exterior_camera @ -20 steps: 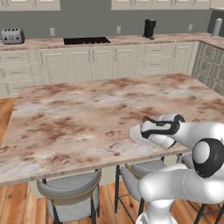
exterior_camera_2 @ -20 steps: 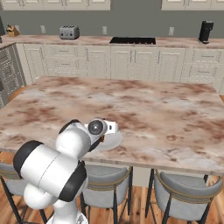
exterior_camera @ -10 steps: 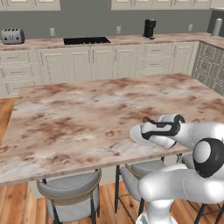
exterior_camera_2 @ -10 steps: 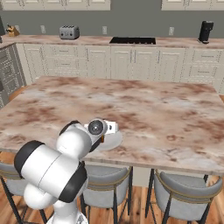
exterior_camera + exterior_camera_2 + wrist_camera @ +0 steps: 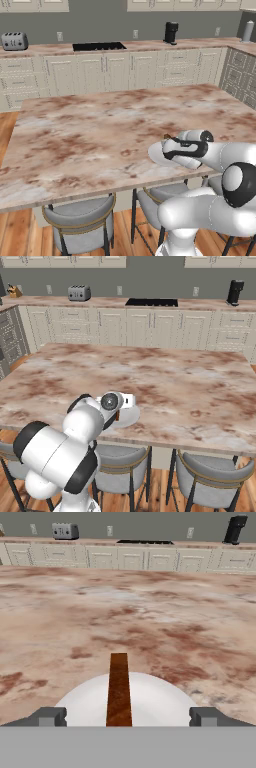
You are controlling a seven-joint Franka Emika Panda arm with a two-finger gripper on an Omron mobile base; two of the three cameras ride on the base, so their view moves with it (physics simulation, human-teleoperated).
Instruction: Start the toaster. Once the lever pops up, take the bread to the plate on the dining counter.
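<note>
Far ahead of the gripper there's a black cooktop (image 5: 98,46) set flush in the back worktop (image 5: 150,46), with a black coffee machine (image 5: 171,32) further to its right. A knife block (image 5: 14,291) sits way off left. Grey padded stools (image 5: 210,483) are tucked in just below it.

Plate (image 5: 150,699) sat on dining counter (image 5: 100,135), at near edge. Bread (image 5: 119,689) stood on plate, apparently on edge, between spread fingertips (image 5: 49,716) of gripper (image 5: 127,717), touching neither. Stools (image 5: 210,478) tucked under near edge. Toaster (image 5: 79,292) stood on far worktop (image 5: 100,302), well apart from plate, left of cooktop (image 5: 151,302); coffee machine (image 5: 235,292) right of cooktop.
</note>
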